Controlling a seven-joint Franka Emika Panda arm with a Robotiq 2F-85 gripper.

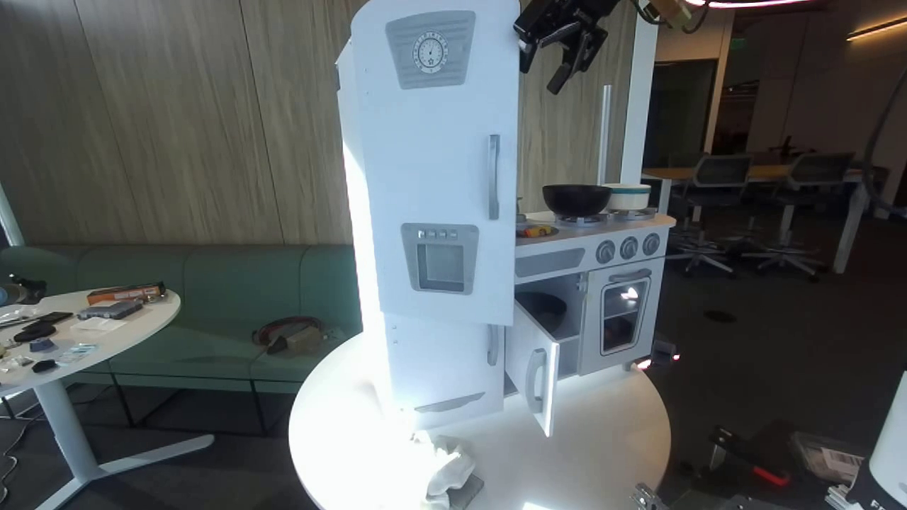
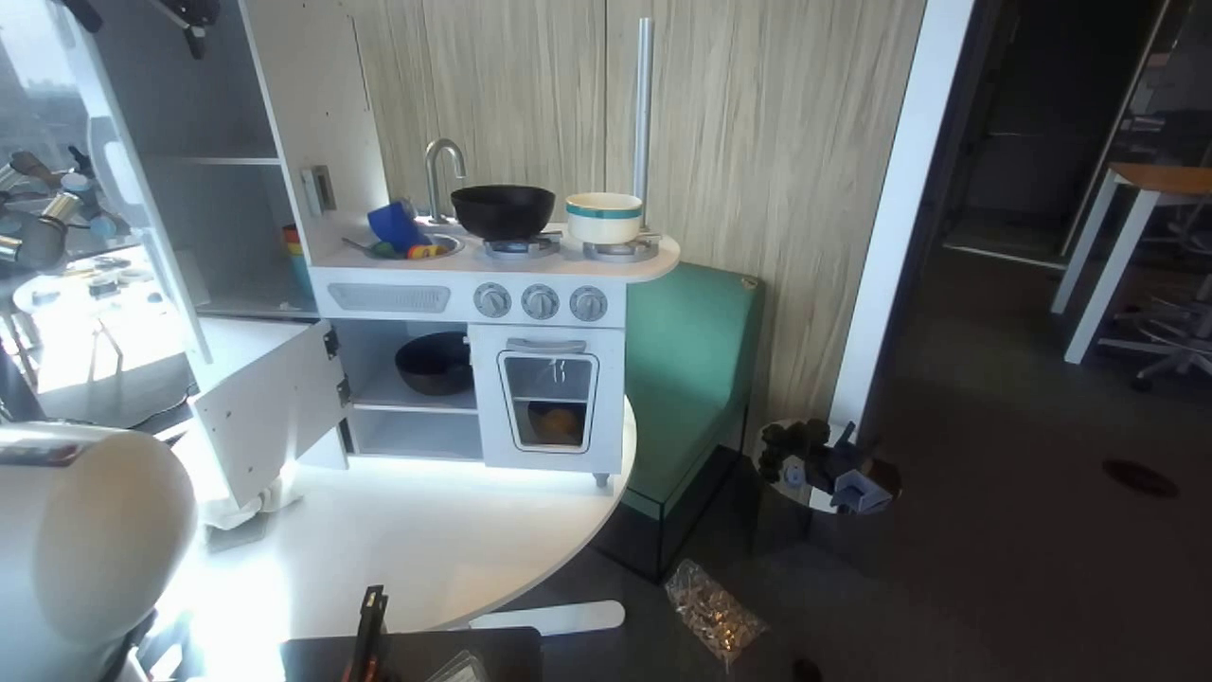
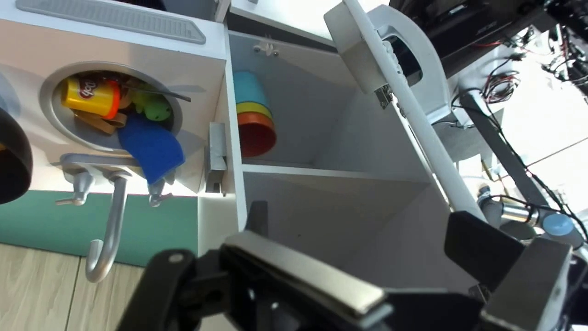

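We see the gripper [image 3: 367, 234] at the bottom of the wrist view, its jaws spread wide apart. Nearest to them is the upper door [image 1: 439, 170] of the white toy refrigerator [image 2: 317, 76], standing open; its edge slants from the top of the wrist view to behind the finger [image 3: 482, 248] at lower right, and we cannot tell whether the two touch. Near the middle of that frame, a stack of cups [image 3: 254, 111], blue, yellow and orange, sits inside the refrigerator. In the frame's upper left, a yellow Play-Doh tub [image 3: 87, 95] lies in the sink [image 3: 47, 101]. In an exterior view, a black bowl [image 2: 502, 213] and a cream pot [image 2: 603, 225] stand on burners [image 2: 620, 252], upper centre.
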